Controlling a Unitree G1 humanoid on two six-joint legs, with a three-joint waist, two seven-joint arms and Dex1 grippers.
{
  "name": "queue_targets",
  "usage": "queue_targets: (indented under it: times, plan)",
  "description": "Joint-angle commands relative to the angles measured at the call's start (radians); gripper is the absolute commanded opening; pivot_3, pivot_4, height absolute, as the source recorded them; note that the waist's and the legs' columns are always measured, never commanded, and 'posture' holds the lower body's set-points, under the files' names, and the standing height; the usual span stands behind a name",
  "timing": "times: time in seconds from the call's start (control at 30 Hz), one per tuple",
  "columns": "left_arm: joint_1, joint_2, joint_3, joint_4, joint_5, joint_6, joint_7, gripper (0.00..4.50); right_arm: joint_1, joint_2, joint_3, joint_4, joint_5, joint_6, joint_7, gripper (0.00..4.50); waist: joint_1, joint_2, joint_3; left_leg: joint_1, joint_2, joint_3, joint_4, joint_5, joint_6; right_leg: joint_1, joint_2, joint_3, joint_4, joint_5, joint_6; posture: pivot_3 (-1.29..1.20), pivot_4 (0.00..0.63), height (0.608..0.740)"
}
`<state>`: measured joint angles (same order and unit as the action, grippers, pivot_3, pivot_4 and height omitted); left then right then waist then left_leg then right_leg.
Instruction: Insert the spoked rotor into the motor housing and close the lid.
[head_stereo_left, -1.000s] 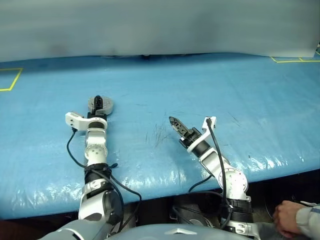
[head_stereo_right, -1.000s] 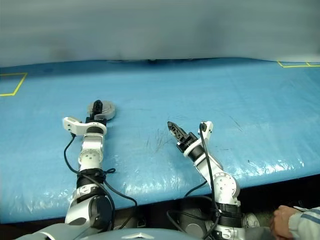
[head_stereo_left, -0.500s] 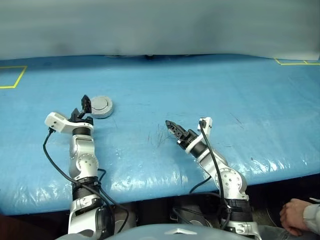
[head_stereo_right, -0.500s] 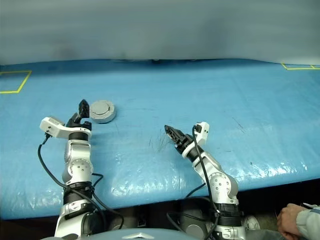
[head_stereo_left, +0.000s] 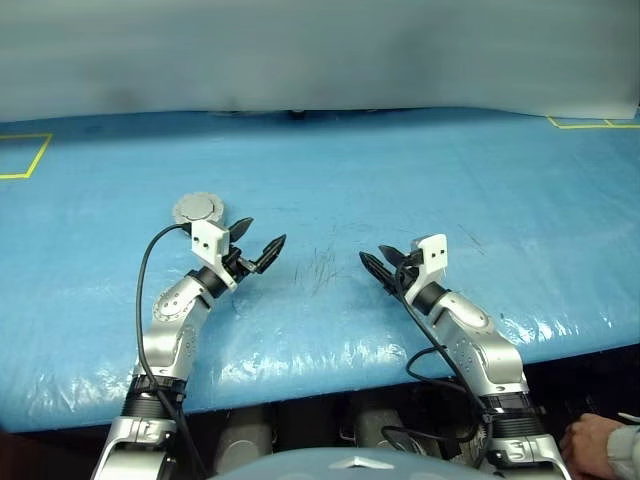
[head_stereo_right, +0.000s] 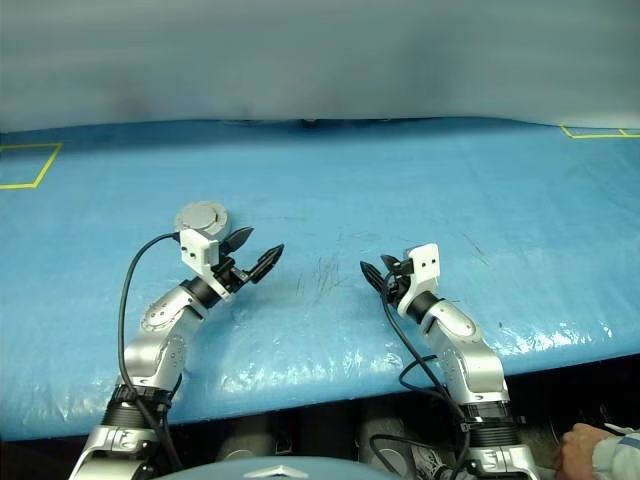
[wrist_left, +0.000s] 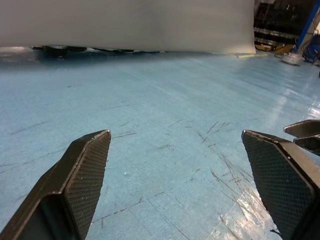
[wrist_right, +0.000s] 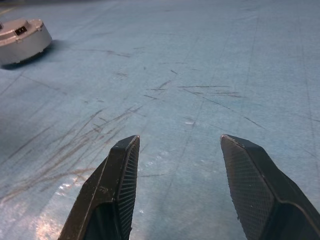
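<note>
Blue plastic sheeting covers the table (head_stereo_left: 420, 170), scuffed with fine dark scratches (head_stereo_left: 320, 268) near its middle. On it sits the closed motor housing, seen as a round silver-grey puck with the lid (head_stereo_left: 198, 209) on top, its edge notched and its upper face plain grey. No other part lies loose on the sheet.

The left gripper (head_stereo_left: 256, 244) hangs just over the sheet, pointing towards the table's middle, its two black fingers spread wide with nothing between them. The lid lies just behind and to the outer side of this gripper, close to the white camera block on the wrist, but apart from the fingers. In the left wrist view the textured pads (wrist_left: 87, 175) stand far apart over bare blue sheet, and the tips of the other gripper show at the edge.

The right gripper (head_stereo_left: 384, 266) points inward, towards the left one, across the scratched patch. Its fingers (wrist_right: 122, 175) are partly apart and hold nothing. From its wrist view the lid (wrist_right: 22, 37) sits well off, beyond the scratches.

A person's hand (head_stereo_left: 592, 445) shows below the table's near edge.
</note>
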<state>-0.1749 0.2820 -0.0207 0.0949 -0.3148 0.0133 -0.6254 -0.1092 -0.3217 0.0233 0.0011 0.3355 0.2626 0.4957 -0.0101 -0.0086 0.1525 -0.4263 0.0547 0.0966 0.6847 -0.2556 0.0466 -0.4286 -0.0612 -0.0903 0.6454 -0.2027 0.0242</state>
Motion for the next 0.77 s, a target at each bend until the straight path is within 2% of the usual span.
queue_targets:
  times: [0.03,0.1,0.23,0.47,0.77]
  plan:
    - [-0.008,0.009,-0.021,-0.005,0.032,-0.042,-0.032,4.49,-0.017,-0.031,-0.004,-0.006,-0.033,-0.065,0.049,2.85,0.0,0.0,0.0,0.0,0.0,0.0,0.0,0.0,0.0,0.0,0.0,0.0,0.0,0.0,0.0,0.0,0.15,0.74]
    - [-0.004,0.01,-0.033,0.003,0.053,-0.064,-0.046,4.5,-0.019,-0.046,-0.002,-0.005,-0.05,-0.081,0.066,3.24,0.0,0.0,0.0,0.0,0.001,0.0,0.0,0.0,0.0,0.0,0.0,0.0,0.0,0.0,0.0,0.0,0.15,0.74]
    - [-0.004,0.013,-0.048,0.017,0.086,-0.101,-0.06,4.5,-0.024,-0.041,-0.011,0.011,-0.058,-0.114,0.081,4.48,0.001,0.0,0.0,0.0,0.005,0.001,0.0,0.0,0.0,0.0,0.0,0.0,0.0,0.0,0.0,0.0,0.15,0.74]
    - [-0.004,-0.004,-0.036,0.039,0.087,-0.177,-0.068,4.5,-0.035,-0.036,-0.011,0.035,-0.093,-0.141,0.065,4.48,0.001,0.0,0.0,0.0,0.005,0.001,0.0,0.0,0.0,0.0,0.0,0.0,0.0,0.0,0.0,0.0,0.15,0.74]
    - [0.01,0.006,-0.05,0.035,0.085,-0.127,-0.096,4.5,-0.046,-0.019,-0.015,0.051,-0.115,-0.158,0.039,4.48,0.001,0.0,0.0,0.0,0.006,0.002,0.0,0.0,0.0,0.0,0.0,0.0,0.0,0.0,0.0,0.0,0.15,0.74]
